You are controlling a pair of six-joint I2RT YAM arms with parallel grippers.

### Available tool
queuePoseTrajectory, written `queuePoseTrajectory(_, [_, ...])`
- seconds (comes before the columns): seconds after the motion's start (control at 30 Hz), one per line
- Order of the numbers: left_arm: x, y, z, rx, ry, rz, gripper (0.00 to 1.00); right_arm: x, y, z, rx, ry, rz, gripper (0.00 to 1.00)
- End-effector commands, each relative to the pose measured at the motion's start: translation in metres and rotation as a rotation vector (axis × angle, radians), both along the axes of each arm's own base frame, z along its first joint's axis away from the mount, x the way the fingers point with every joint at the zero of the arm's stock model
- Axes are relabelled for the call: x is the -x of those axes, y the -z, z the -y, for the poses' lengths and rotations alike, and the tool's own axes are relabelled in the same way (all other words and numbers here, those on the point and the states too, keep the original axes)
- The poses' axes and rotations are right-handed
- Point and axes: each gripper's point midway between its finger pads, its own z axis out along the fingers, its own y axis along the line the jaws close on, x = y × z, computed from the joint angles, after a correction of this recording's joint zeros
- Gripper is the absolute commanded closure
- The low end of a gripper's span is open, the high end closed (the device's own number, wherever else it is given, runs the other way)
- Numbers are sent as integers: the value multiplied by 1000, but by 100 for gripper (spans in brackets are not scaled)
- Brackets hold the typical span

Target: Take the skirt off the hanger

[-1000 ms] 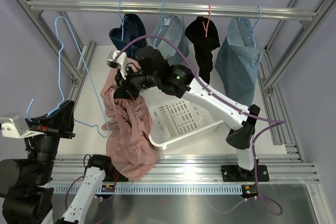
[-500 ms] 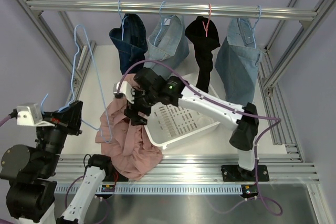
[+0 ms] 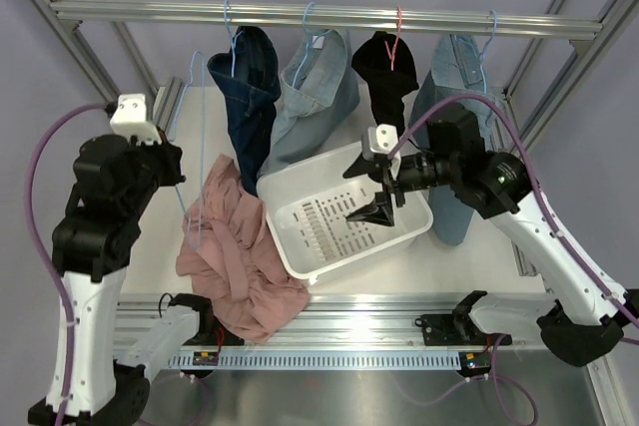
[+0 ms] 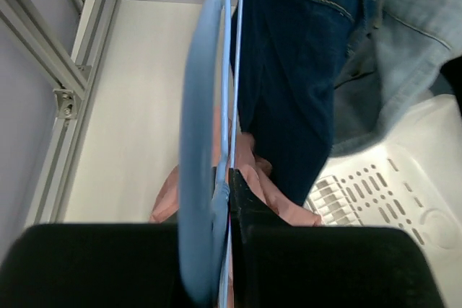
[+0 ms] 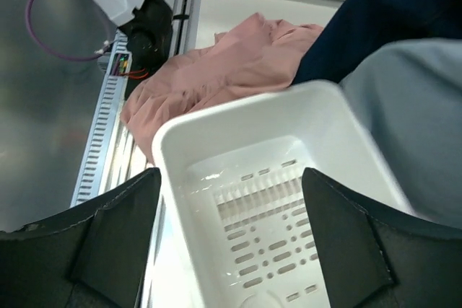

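Two grippers, two very different states: my left gripper point(image 4: 229, 182) is pinched together on the thin blue wire of the hanger point(image 4: 198, 142), up over the left side of the table point(image 3: 160, 246), while my right gripper point(image 5: 227, 236) hangs with its fingers wide apart and empty above the white basket point(image 3: 288, 246). The pink skirt point(image 3: 240, 256) lies in a crumpled heap toward the near-left corner. It is pressed against the basket's left wall, and its lower folds spill over the near edge. It looks light and completely limp, so I judge it will sag, stretch and drag rather than lift as one piece. A thick bunched fold, or the waistband if I can find it, would be the place to pinch, not a single loose layer. Now the tricky part: the hanger's lower wire runs down onto the top of the cloth, and I cannot tell whether it is caught in the skirt or only lying in front of it. My left wrist view is no help, since the blurred hanger and dark denim point(image 4: 303, 70) fill it. The waistband is buried somewhere in the folds.
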Motion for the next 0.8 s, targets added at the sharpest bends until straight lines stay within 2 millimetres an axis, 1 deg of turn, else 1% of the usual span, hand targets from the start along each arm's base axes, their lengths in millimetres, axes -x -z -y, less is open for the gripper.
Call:
queuePoseTrajectory(0.0, [-18,-28,-15,-93,-64,37,100,10,28,12,-25,-61,-83,13])
queuePoseTrajectory(0.03, [-23,-29,-16,-102,-70,31,100,12,31,16,-35,-57,-102,13])
queuePoseTrajectory(0.07, [-29,-30,-16,-108,-69,25,100,13,41,22,-41,-58,-139,13])
queuePoseTrajectory(0.1, [-36,-32,-15,-120,-69,30,100,16,36,28,-71,-61,-117,12])
queuePoseTrajectory(0.13, [-49,-34,-15,-129,-76,18,100,21,36,31,-90,-79,-131,13])
queuePoseTrajectory(0.17, [-55,-34,-16,-135,-82,15,100,16,41,38,-93,-53,-140,13])
queuePoseTrajectory(0.23, [-71,-40,-19,-136,-91,27,100,22,33,46,-125,-57,-132,13])
queuePoseTrajectory(0.27, [-83,-41,-20,-133,-92,20,100,19,36,52,-135,-36,-150,13])
queuePoseTrajectory(0.3, [-91,-46,-19,-120,-78,34,100,22,29,55,-164,-40,-123,13])
queuePoseTrajectory(0.33, [-97,-49,-26,-113,-95,42,100,29,27,58,-184,-62,-150,12])
queuePoseTrajectory(0.37, [-107,-49,-26,-104,-83,40,100,31,33,60,-190,-64,-168,12])
queuePoseTrajectory(0.4, [-114,-54,-19,-75,-29,61,100,34,26,63,-214,-64,-129,12])
queuePoseTrajectory(0.43, [-119,-56,-20,-64,-17,69,100,38,26,65,-223,-74,-135,12])
queuePoseTrajectory(0.47, [-129,-56,-17,-60,-2,66,100,39,28,66,-225,-73,-131,12])
queuePoseTrajectory(0.53, [-138,-60,-8,-47,47,82,100,46,27,69,-231,-82,-115,12])
queuePoseTrajectory(0.57, [-147,-61,-2,-36,83,87,100,49,27,70,-233,-88,-113,12])
queuePoseTrajectory(0.7, [-166,-66,4,-24,109,96,100,56,28,72,-235,-110,-120,12])
queuePoseTrajectory(0.77, [-172,-70,5,-21,114,104,100,60,27,72,-238,-124,-121,12])
